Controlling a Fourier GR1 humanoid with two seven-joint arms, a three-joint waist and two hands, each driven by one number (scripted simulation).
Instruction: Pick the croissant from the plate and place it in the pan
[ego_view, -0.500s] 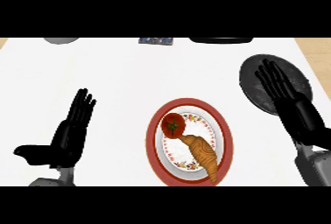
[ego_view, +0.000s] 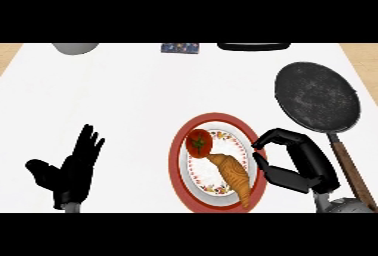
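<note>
Fingers of the right hand (ego_view: 299, 165) curl empty beside the plate (ego_view: 179, 150); the left hand (ego_view: 72, 170) rests open.

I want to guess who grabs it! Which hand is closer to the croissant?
The right hand, curled just beside the croissant at the plate's right rim. The left hand rests open far off to its left.
</note>
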